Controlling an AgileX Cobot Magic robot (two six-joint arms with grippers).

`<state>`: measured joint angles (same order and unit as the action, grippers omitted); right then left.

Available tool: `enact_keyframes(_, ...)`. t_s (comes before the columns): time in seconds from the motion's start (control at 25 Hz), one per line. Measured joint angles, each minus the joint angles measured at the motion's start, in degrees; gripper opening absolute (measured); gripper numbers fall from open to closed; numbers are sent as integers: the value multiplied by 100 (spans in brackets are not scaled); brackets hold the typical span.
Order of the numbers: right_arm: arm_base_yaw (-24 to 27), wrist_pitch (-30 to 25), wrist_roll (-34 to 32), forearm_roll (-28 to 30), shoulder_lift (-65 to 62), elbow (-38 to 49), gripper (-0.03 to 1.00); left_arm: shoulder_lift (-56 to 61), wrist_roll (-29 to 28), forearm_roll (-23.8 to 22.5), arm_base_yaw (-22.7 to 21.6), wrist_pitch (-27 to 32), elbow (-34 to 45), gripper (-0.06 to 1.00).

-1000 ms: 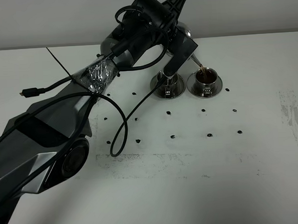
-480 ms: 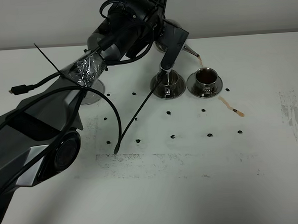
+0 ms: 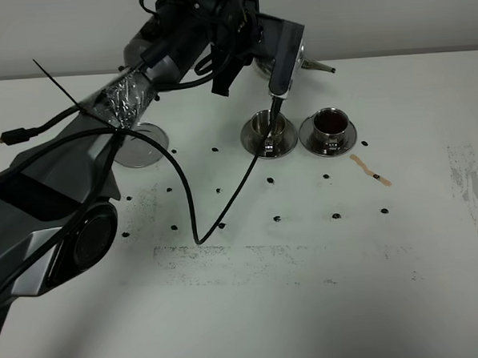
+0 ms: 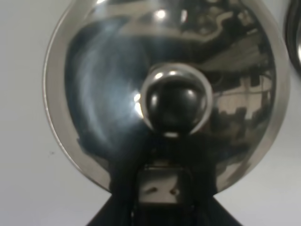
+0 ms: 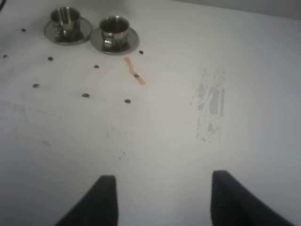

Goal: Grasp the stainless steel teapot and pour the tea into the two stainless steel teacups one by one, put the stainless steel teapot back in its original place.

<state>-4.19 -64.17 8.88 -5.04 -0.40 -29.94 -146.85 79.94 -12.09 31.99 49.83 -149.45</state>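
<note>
Disc (image 3: 141,146) of polished steel lies flat toward the far left of the tabletop (image 3: 310,303), partly hidden behind the left arm. Left gripper (image 4: 162,209) is closed on the teapot (image 3: 287,48) at its handle side and holds it in the air above the far edge of the tabletop, well to the right of the disc and behind the cups. The thin spout (image 3: 320,66) points toward the right edge, with no liquid running from it. The wrist view looks straight onto the domed lid (image 4: 94,94), with its round knob (image 4: 173,101) at centre.

Left cup (image 3: 269,133) stands on its saucer near the far edge; a black cable (image 3: 246,166) crosses in front of it, and its contents cannot be judged. Right cup (image 3: 328,132) stands just beside it on its own saucer and holds dark tea (image 3: 329,122). A brown streak (image 3: 371,170) lies on the tabletop just nearer than the right cup, slanting toward the right edge. Small black marks dot the surface around it.

Right gripper (image 5: 162,202) hangs above bare tabletop, well apart from the cups, with its fingers spread wide and holding nothing.
</note>
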Motion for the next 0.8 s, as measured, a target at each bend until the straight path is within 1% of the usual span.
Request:
enact_keyframes(0.08,0,0,0,0,0,0,47,271,-203,194,0,61,125,20)
enact_keyframes(0.2,0,0,0,0,0,0,47,859,-374,427,0,16,873,20)
enact_keyframes(0.28,0,0,0,0,0,0,47,1307,-423,633,0,-101,1736,20)
enact_keyframes(0.36,0,0,0,0,0,0,47,1783,-598,834,0,-229,2606,20)
enact_keyframes(0.44,0,0,0,0,0,0,47,2213,-925,1013,27,-391,3518,20)
enact_keyframes(0.6,0,0,0,0,0,0,47,2983,-1774,1334,160,-785,4883,20)
enact_keyframes(0.72,0,0,0,0,0,0,47,3312,-2435,1599,268,-1063,5504,20)
enact_keyframes(0.8,0,0,0,0,0,0,47,3347,-2898,1669,334,-1191,5773,20)
